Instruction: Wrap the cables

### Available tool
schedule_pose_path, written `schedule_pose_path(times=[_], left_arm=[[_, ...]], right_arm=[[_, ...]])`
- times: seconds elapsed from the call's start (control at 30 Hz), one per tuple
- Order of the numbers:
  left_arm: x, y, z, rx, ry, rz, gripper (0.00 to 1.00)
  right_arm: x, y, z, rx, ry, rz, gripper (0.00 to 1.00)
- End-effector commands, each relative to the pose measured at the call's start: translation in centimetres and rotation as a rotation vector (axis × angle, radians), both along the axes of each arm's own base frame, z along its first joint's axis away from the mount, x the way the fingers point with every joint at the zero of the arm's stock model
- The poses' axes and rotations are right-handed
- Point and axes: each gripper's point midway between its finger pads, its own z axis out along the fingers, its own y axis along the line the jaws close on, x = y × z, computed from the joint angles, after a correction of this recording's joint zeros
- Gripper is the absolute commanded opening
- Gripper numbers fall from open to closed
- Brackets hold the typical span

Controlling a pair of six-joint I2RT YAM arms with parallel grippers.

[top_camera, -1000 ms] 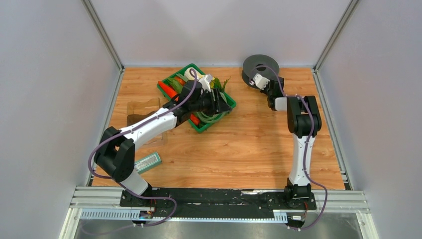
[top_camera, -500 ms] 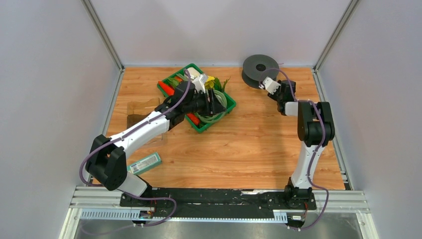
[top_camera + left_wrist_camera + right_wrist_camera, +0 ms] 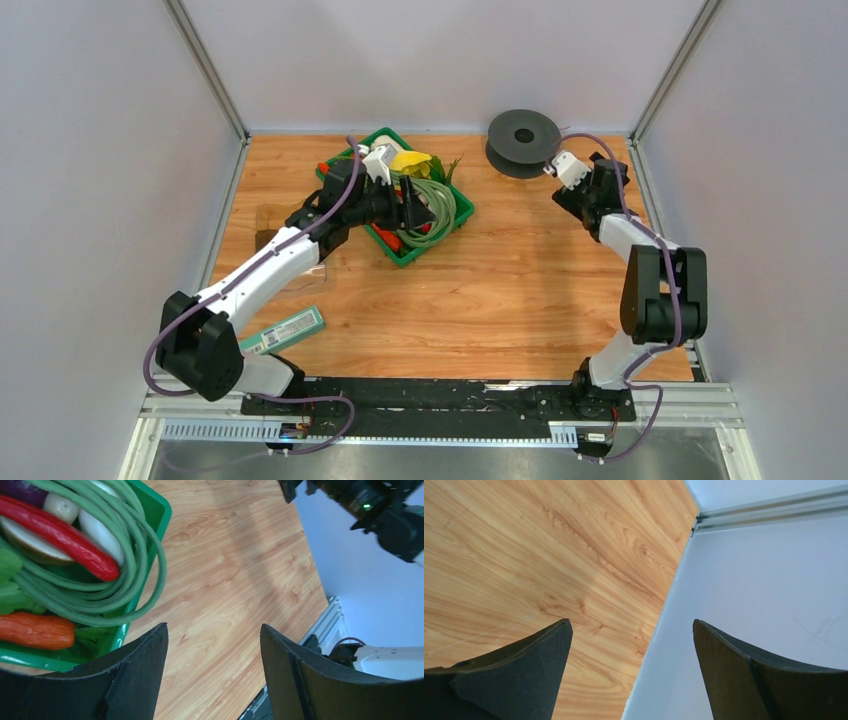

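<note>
Fingers of both arms stand spread wide and grasp nothing. The right gripper (image 3: 631,625) frames only bare table (image 3: 500,290) and wall, and the left gripper (image 3: 214,627) frames bare wood just past the green basket (image 3: 437,238).

The thin red wire can just be picked out in the top view, its end sticking out at the right of the black spool. The spool is at one o'clock on the table, just beside the right gripper. To wrap well, the right arm probably needs to reach the loose end first and pinch it with the fingertips only. It should then lay turns around the spool's core under light, even tension, so that so fine a strand neither snaps nor slips off the rim. The left arm would do better steadying the spool than hovering at eleven o'clock over the basket.

The basket holds, from largest to smallest:
- a big coil of green long beans (image 3: 100,607), one loop spilling over the rim
- a red chilli (image 3: 60,537) lying across the coil
- an orange carrot (image 3: 30,630) at the near side
- pale white bulbs (image 3: 97,530)

Leafy greens and something yellow sit at its far end.
</note>
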Motion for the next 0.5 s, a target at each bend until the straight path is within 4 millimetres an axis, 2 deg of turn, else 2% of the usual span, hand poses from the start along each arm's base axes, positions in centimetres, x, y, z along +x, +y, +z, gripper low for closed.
schedule_pose_path(times=[0.0,0.17,0.27,0.3,0.47], left_arm=[[-0.4,1.7,2.5,0.038,-0.076,-0.05,0.75],[0.2,4.3,4.5,0.142,-0.088,-0.091,0.76],[1.6,7.0,6.5,0.142,-0.102,-0.052,0.76],[2.1,8.0,7.3,0.137,-0.106,-0.036,0.76],[4.0,12.9,8.8,0.179,-0.075,0.033,0.76]], right_arm=[[-2.0,0.5,5.6,0.11,-0.072,-0.022,1.0],[-3.8,2.4,11.6,0.278,-0.134,-0.018,1.0],[-5.0,4.0,15.6,0.413,-0.167,-0.005,1.0],[-5.4,4.9,16.5,0.459,-0.161,0.015,1.0],[-7.7,9.1,19.9,0.718,-0.143,0.099,1.0]])
